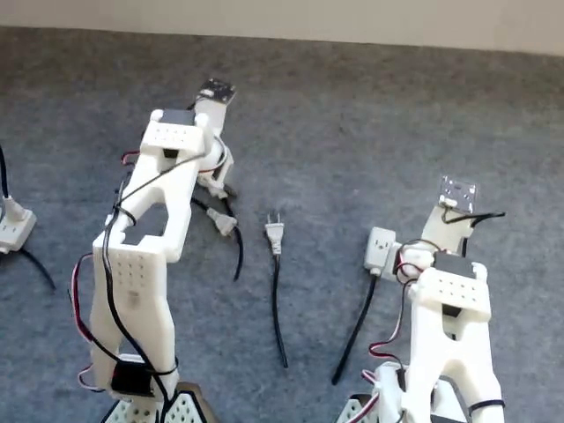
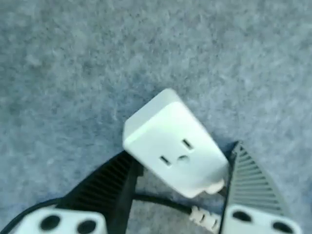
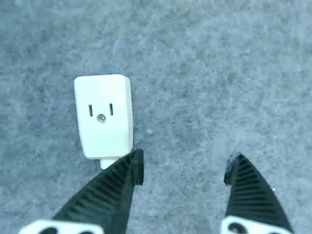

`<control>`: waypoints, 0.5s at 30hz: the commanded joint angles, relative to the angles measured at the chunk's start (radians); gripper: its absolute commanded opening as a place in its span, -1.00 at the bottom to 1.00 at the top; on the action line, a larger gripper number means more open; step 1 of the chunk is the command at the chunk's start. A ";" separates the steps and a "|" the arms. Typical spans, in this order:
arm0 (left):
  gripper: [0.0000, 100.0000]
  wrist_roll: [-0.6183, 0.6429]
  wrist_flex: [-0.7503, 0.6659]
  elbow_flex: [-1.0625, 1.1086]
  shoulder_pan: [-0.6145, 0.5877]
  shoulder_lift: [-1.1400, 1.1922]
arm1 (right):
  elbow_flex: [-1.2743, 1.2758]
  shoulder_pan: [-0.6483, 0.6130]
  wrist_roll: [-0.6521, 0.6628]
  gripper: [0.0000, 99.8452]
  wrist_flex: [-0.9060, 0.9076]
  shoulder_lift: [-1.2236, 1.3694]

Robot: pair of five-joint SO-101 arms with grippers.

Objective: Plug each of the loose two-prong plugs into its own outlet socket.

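Note:
A loose two-prong plug [image 1: 275, 233] on a black cord lies on the grey carpet between the two arms. Left of it, a white outlet socket [image 1: 226, 226] lies under the left arm. In the left wrist view this socket [image 2: 173, 144] faces up and sits tilted, its cord end between the fingertips of my open left gripper [image 2: 184, 168]. A second white socket [image 1: 381, 248] lies by the right arm. My right gripper [image 3: 183, 170] is open over bare carpet, and that socket [image 3: 103, 116] lies just beyond one fingertip [image 3: 130, 168], outside the gap.
A third white socket [image 1: 13, 227] with a black cord sits at the far left edge. Black cords trail toward the front from the plug [image 1: 278, 308] and the right socket [image 1: 354, 330]. Open carpet stretches across the back.

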 commanded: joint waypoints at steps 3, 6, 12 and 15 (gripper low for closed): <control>-0.57 -0.014 0.028 -0.160 0.010 0.122 | -0.048 -0.008 -0.003 -0.48 -0.015 -0.024; -0.87 -0.072 0.144 -0.305 -0.007 0.131 | -0.048 -0.008 -0.003 -0.48 -0.015 -0.024; -0.99 -0.149 0.526 -0.823 -0.047 0.130 | -0.048 -0.008 -0.003 -0.48 -0.015 -0.024; -0.97 -0.170 0.546 -0.903 -0.071 0.062 | -0.047 -0.010 -0.003 -0.48 -0.016 -0.024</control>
